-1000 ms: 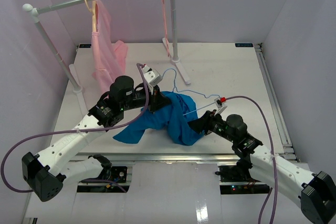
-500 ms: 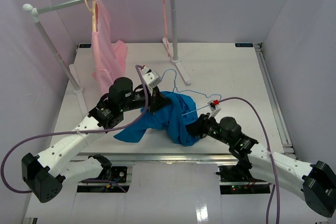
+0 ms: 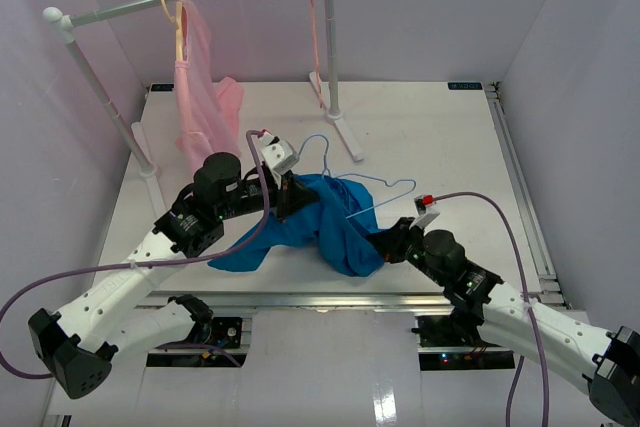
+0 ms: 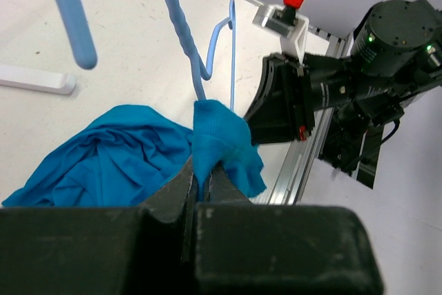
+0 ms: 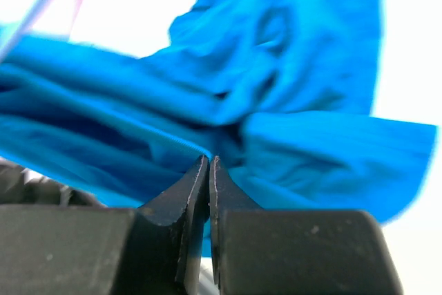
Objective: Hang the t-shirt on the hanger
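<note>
**T-shirt bunched near the front edge, both grippers closed at it**

Much of the hanger (image 4: 181, 29) is out of sight. Its left shoulder disappears into the cloth at the left gripper (image 3: 287, 197), so how far it sits inside the t-shirt (image 3: 325, 219) cannot be told. The left gripper is clamped on a raised fold of the t-shirt. The right gripper (image 3: 383, 245) has its jaws together against the shirt's right lobe. Its wrist view is blurred, and whether any cloth is caught there is unclear.

The t-shirt lies crumpled in an arch, peaking at the left gripper with lobes trailing toward the near left and near right. The hanger's hook points to the far side. Its long axis runs rightward above the cloth.

Both lobes lie close to the table's (image 3: 450, 137) near edge. The hook is near the clothes rail's foot (image 3: 347, 139). Bare table extends to the right and far right.
</note>
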`<state>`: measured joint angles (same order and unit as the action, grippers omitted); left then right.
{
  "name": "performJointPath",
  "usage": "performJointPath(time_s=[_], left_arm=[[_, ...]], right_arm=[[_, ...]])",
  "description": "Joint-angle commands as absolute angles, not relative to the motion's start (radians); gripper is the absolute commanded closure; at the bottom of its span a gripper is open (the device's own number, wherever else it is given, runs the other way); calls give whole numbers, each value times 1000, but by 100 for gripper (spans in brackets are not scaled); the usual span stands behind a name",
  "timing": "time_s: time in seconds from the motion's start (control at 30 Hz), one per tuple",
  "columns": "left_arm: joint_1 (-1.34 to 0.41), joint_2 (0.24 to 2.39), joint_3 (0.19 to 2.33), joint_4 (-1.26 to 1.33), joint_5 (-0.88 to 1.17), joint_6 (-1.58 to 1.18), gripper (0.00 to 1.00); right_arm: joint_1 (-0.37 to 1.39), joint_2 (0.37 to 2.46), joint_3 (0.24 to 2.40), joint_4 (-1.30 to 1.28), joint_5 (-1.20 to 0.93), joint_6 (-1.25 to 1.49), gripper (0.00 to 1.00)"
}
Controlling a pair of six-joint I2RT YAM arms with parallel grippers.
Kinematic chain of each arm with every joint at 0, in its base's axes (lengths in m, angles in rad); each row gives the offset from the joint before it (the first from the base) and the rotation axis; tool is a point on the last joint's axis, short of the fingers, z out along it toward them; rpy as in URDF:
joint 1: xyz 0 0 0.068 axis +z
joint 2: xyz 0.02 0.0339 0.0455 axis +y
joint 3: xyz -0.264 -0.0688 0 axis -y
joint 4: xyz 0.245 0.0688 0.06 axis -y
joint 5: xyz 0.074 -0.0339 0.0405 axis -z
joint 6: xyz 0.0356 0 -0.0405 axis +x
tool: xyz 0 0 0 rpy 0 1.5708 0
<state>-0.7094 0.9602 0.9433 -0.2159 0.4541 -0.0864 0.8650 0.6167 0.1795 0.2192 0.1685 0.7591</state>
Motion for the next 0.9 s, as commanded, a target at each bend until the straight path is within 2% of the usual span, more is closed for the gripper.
performJointPath(time_s=[0.0, 0.23, 0.67, 0.8, 0.87], left_arm=[[-712, 870, 1000, -298, 433, -23, 100], [-712, 849, 995, -406, 543, 45, 100], [-712, 838, 1032, -577, 415, 167, 100], [-712, 838, 1048, -629, 399, 201, 100], [-712, 856, 1050, -632, 426, 199, 100]], right_arm=[[866, 595, 205, 120, 426, 697, 92], [863, 600, 313, 39, 569, 611, 92], [822, 592, 501, -149, 675, 527, 92], [821, 617, 583, -160, 629, 422, 92], [821, 654, 630, -151, 531, 355, 92]])
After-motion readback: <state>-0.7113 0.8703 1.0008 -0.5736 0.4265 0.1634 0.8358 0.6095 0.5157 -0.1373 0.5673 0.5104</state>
